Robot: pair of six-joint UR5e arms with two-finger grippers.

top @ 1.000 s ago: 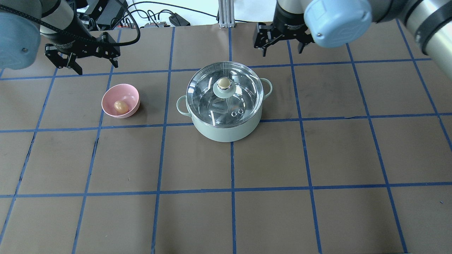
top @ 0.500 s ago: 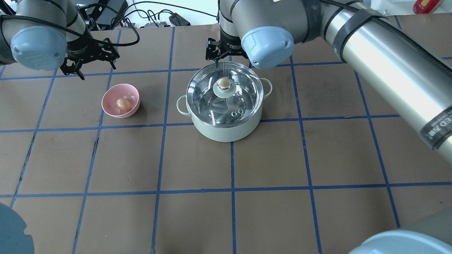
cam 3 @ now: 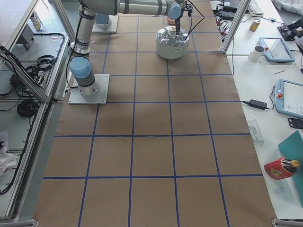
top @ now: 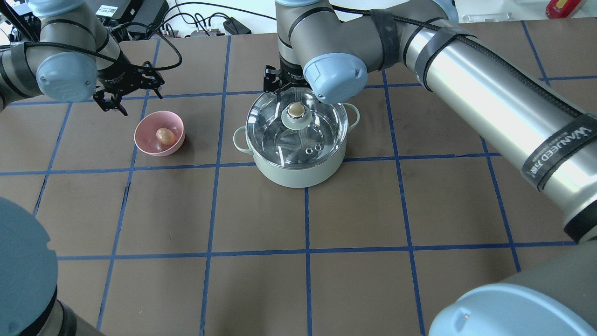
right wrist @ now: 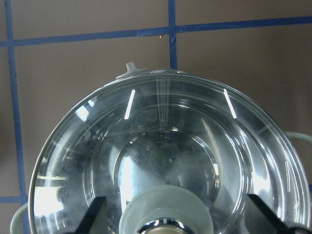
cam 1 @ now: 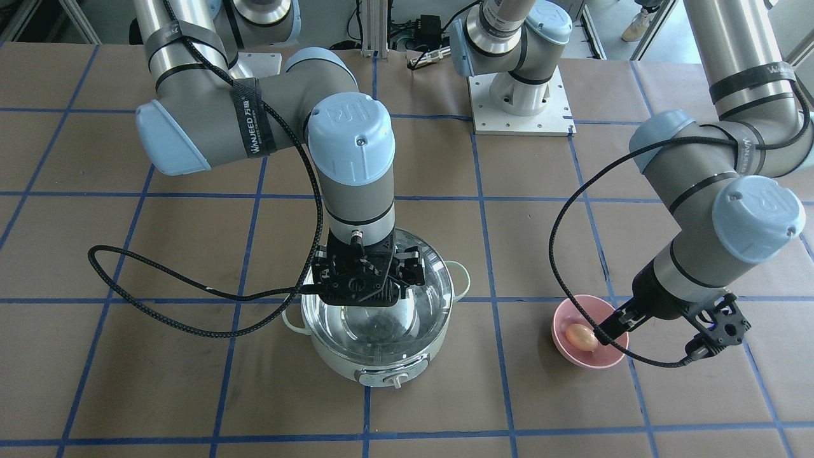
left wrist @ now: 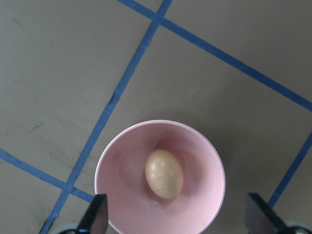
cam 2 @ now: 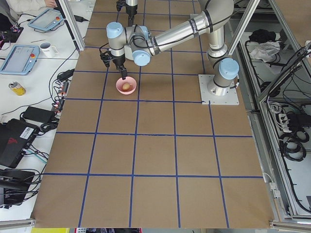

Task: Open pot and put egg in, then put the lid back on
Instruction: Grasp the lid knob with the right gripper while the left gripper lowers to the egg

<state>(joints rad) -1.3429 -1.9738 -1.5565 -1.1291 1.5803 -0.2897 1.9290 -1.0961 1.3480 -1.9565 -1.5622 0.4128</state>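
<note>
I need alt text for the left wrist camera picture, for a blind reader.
A tan egg lies in a pink bowl on a brown table marked with blue tape lines, seen from above. The left gripper is open, its dark fingertips at the bottom edge, one on each side of the bowl.

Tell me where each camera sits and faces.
Front: across the table, facing the robot; both arms, pot, bowl.
Overhead: behind the robot, looking forward-down; both arms.
Left side: table's left end; left arm nearer.
Right side: table's right end; right arm nearer.
Left wrist: down on the egg; left gripper tips.
Right wrist: down on the lid; right gripper tips.
Front and overhead share pot, bowl, egg.
</note>
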